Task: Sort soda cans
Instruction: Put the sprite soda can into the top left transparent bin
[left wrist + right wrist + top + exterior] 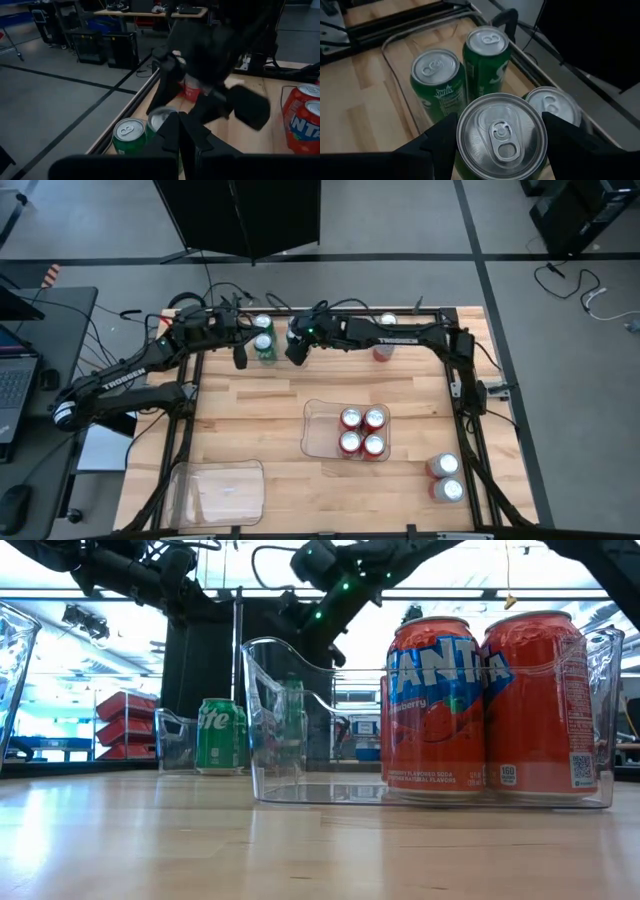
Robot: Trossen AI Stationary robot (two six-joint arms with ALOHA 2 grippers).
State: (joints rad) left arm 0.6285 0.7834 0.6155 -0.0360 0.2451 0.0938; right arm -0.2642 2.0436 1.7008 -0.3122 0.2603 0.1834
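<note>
— Looking at the tabletop: pale wood planks, grey floor around; a clear plastic tray holds four glossy red cans.
— Beyond that tray?
— Green cans; right claw grips a silver-topped can; left claw closed, empty.

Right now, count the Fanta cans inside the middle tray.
4 Fanta cans, upright, two by two at the clear tray's right end; none looks hidden.
</note>
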